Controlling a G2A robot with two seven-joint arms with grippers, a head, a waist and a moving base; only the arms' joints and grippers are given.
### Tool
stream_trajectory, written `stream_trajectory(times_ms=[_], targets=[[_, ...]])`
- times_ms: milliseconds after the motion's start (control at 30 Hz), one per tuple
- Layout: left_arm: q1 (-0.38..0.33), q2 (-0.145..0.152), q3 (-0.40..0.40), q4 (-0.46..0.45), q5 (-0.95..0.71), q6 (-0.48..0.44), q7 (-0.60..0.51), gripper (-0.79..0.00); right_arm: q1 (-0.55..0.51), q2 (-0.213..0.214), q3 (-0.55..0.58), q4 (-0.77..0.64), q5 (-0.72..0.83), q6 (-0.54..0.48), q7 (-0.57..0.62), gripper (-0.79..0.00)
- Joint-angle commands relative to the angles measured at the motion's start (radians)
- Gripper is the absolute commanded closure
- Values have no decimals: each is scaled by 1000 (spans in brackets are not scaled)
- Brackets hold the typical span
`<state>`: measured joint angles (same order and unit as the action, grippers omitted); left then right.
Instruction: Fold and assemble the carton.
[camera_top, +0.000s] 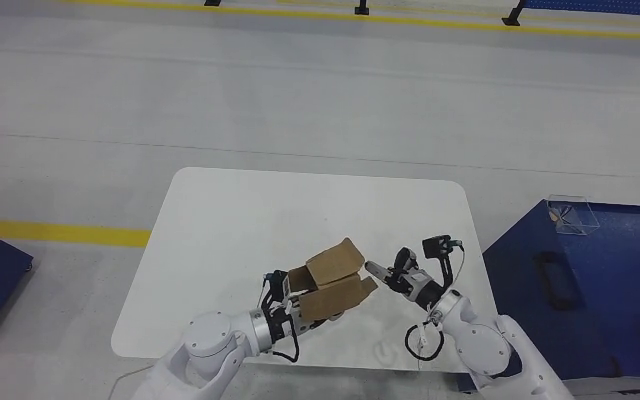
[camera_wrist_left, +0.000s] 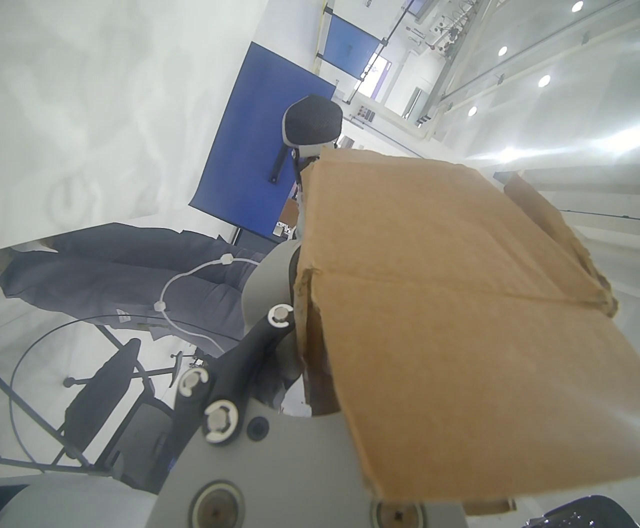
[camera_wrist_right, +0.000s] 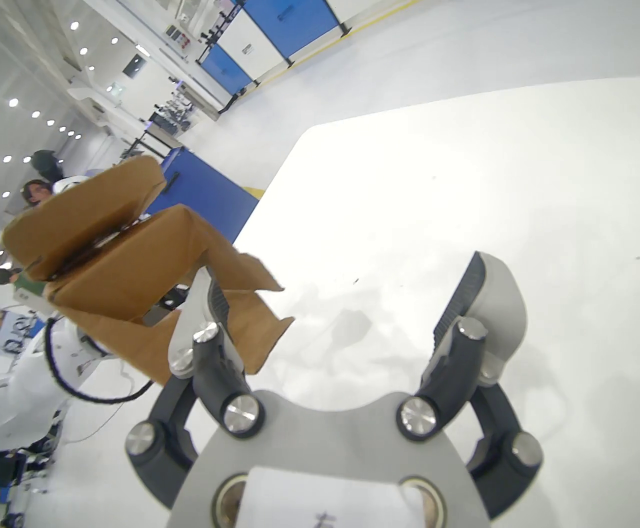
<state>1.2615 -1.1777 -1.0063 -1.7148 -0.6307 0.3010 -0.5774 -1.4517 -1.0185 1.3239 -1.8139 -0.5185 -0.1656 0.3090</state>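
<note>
Mid-fold: gripping carton (camera_top: 335, 280) in L hand (camera_top: 290, 300), R hand (camera_wrist_right: 345, 280) spread wide by flap (camera_wrist_right: 250, 325); next, prob. push flap in.

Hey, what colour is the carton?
The carton is plain brown cardboard, best seen in the left wrist view.

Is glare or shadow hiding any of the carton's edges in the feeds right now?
Top view: even light, carton outlined clearly against the table. Left wrist view: bright glare sits just beyond the carton's far edge. Right wrist view: table glares white, brown flaps stand out, only the slit between them is dark.
</note>
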Motion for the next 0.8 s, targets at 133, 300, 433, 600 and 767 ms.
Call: stream_trajectory(times_ms=[133,300,433,600,767], targets=[[3,0,12,-8,29,-13,-17,0,31,-12,-54,18,-169,89,-67,-785],[5,0,6,-10,37,-11,-18,0,42,-20,-95,14,-213,90,-61,-785],[6,0,-4,-6,30,-3,-6,0,20,-21,-97,-21,-249,100,-55,-785],[3,-2,-8,3,18,3,9,0,-14,-22,-95,-70,-273,103,-40,-785],[-3,-5,-3,12,16,9,9,0,-14,-27,-111,-70,-281,105,-27,-785]])
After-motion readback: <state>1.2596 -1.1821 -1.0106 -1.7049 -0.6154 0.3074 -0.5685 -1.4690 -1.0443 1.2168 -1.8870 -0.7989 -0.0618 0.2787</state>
